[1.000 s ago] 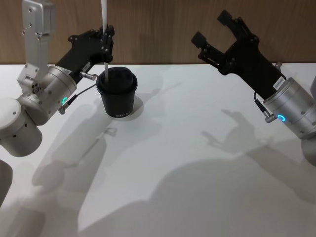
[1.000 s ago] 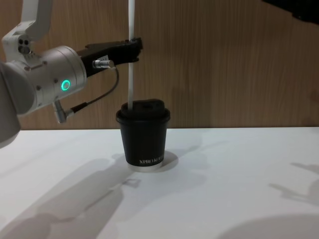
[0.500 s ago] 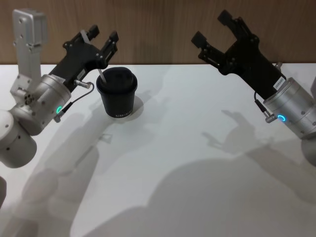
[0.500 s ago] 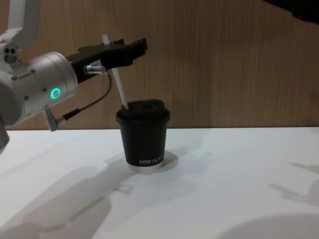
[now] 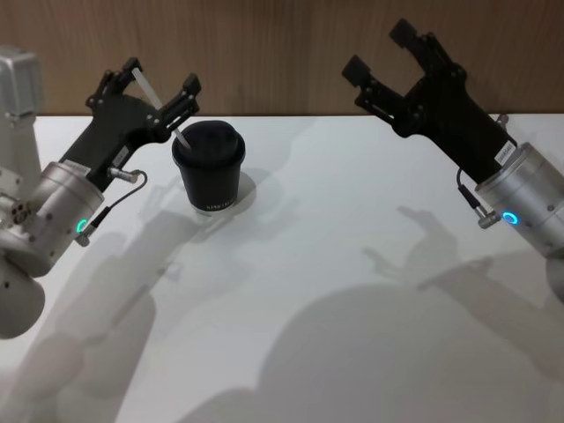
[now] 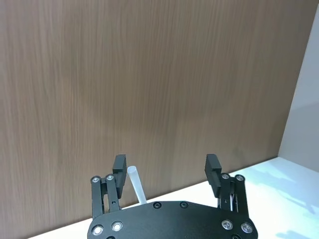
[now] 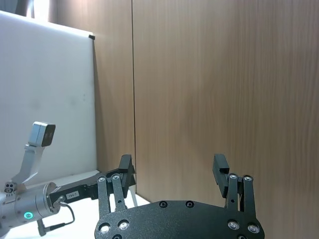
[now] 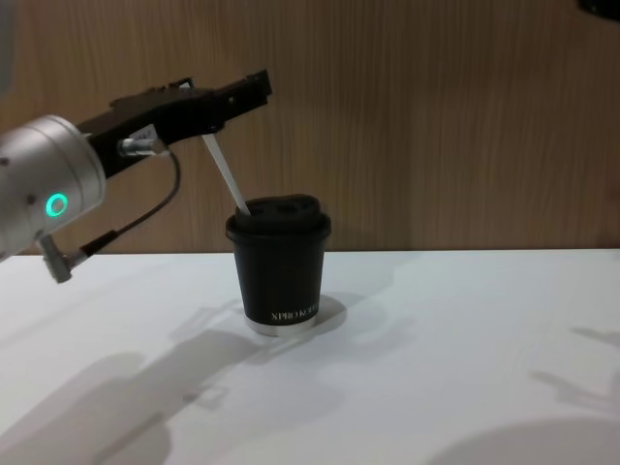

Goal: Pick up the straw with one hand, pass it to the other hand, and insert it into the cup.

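The black cup (image 5: pixel 209 174) (image 8: pixel 279 263) stands on the white table at the back left. The white straw (image 5: pixel 163 110) (image 8: pixel 225 174) sticks out of the cup's lid and leans away to the left. My left gripper (image 5: pixel 160 79) (image 8: pixel 228 95) (image 6: pixel 166 164) is open, its fingers either side of the straw's upper end. The straw (image 6: pixel 135 183) lies close beside one finger; I cannot tell whether they touch. My right gripper (image 5: pixel 377 50) (image 7: pixel 173 167) hangs open and empty above the table's back right.
The white table (image 5: pixel 335 264) stretches in front of a wooden wall (image 5: pixel 282 35). A dark cable (image 8: pixel 145 208) loops under the left wrist. The left arm (image 7: pixel 35 209) shows far off in the right wrist view.
The left gripper let go of the straw, opened, and has drawn back to the left. The straw dropped into the cup and tipped from upright to leaning left. The right arm barely moved.
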